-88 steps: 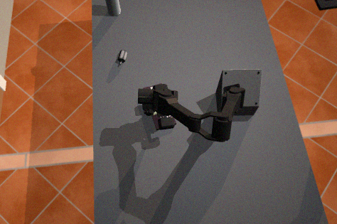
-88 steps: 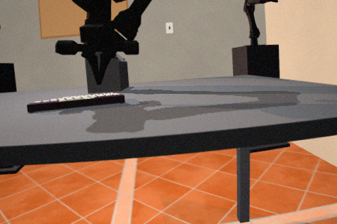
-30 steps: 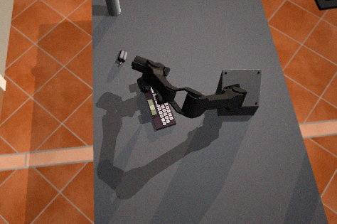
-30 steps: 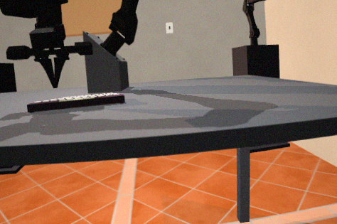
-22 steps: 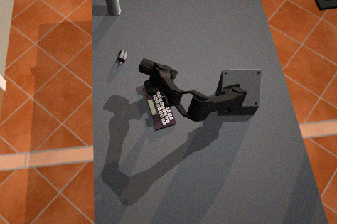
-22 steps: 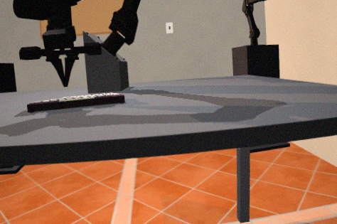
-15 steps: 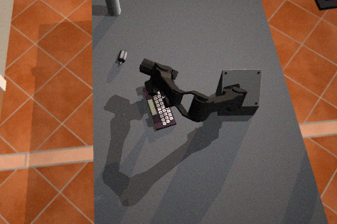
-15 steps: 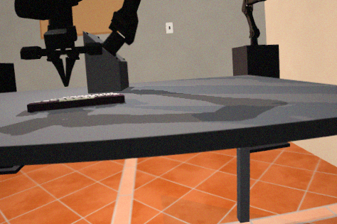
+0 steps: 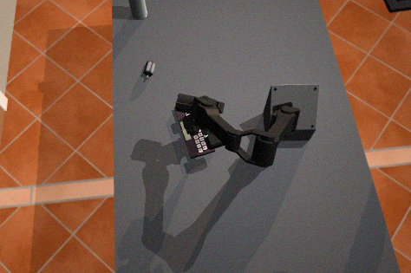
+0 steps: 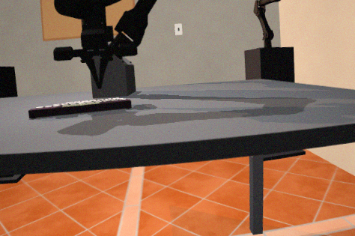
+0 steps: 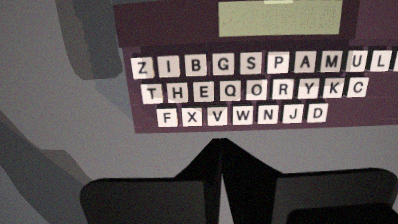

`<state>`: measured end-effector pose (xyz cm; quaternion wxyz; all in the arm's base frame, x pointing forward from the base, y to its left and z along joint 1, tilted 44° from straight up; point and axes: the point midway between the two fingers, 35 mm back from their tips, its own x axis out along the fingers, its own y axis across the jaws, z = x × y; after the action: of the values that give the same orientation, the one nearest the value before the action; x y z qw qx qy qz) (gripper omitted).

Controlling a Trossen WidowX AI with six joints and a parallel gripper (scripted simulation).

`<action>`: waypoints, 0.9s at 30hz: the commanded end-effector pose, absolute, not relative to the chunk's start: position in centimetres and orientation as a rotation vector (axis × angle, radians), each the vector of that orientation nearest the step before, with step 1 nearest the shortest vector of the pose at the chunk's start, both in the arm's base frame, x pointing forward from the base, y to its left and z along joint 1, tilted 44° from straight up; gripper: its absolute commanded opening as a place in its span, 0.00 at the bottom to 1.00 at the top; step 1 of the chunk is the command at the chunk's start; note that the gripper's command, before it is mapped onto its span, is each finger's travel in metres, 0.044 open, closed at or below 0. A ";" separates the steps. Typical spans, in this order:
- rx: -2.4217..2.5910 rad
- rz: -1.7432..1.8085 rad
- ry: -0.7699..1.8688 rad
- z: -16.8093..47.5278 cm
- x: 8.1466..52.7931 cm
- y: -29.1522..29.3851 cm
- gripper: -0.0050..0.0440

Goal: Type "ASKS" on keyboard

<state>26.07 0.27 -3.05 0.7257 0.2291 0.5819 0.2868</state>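
Observation:
The dark purple keyboard (image 9: 192, 137) lies on the grey table, partly under my arm; it shows as a flat slab in the exterior view (image 10: 79, 106). In the wrist view its white keys (image 11: 250, 90) read ZIBGSPAMUL, THEQORYKC, FXVWNJD. The green display (image 11: 280, 17) looks blank as far as it shows; its top is cut off. My gripper (image 11: 219, 145) (image 10: 98, 84) is shut and empty, its tip pointing down just in front of the bottom key row, near V and W. It hangs above the keyboard, not touching it.
A white bottle with a blue cap (image 9: 137, 1) stands at the table's far left. A small grey cylinder (image 9: 149, 68) lies between it and the keyboard. The arm's grey base block (image 9: 292, 110) sits to the right. Another arm on a dark pedestal (image 10: 269, 45) stands beyond the table.

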 end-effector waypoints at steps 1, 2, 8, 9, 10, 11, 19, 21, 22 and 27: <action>0.505 0.622 1.279 -2.5 26.0 0.6 0.00; 0.505 0.622 1.279 -2.5 26.0 0.6 0.00; 0.505 0.622 1.279 -2.6 26.1 0.5 0.00; 0.510 0.619 1.282 -2.6 26.2 0.4 0.00; 0.508 0.622 1.282 -2.8 26.6 0.2 0.00; 0.504 0.620 1.282 -3.0 27.0 -0.3 0.00; 0.502 0.619 1.281 -5.3 31.3 -4.4 0.00; 0.504 0.621 1.278 -5.4 31.5 -4.6 0.00; 0.503 0.623 1.278 -5.5 31.6 -4.6 0.00; 0.519 0.625 1.289 -6.7 31.4 -3.2 0.00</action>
<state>31.30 -4.07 -5.92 0.7286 0.2303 0.5811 0.2800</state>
